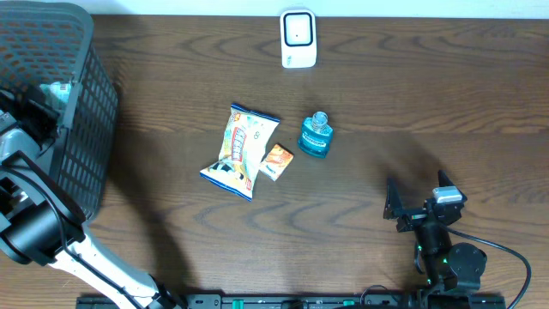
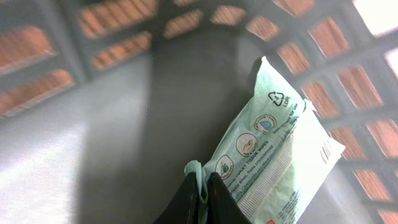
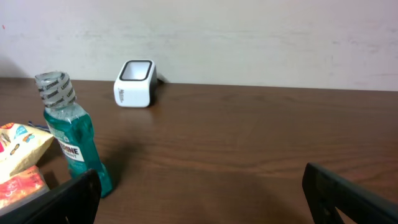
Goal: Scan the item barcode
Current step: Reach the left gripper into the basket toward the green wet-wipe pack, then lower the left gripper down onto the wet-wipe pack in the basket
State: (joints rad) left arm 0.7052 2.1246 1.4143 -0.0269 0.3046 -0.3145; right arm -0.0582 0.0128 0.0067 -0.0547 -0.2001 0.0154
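Observation:
Inside the dark mesh basket [image 2: 74,37], my left gripper [image 2: 203,180] is shut on the crumpled corner of a pale green wipes pack [image 2: 280,155]. The pack lies on the basket floor, with a small barcode [image 2: 326,151] near its right edge. The white scanner [image 1: 298,39] stands at the table's far edge and also shows in the right wrist view as a scanner [image 3: 134,83] by the wall. Near the front right of the table, my right gripper [image 1: 419,193] stands open with nothing between its fingers [image 3: 68,199].
The basket [image 1: 86,103] fills the left end of the table. A snack bag [image 1: 240,150], a small orange packet [image 1: 276,160] and a teal mouthwash bottle [image 1: 315,136] lie mid-table. The bottle [image 3: 69,134] stands just left of my right gripper.

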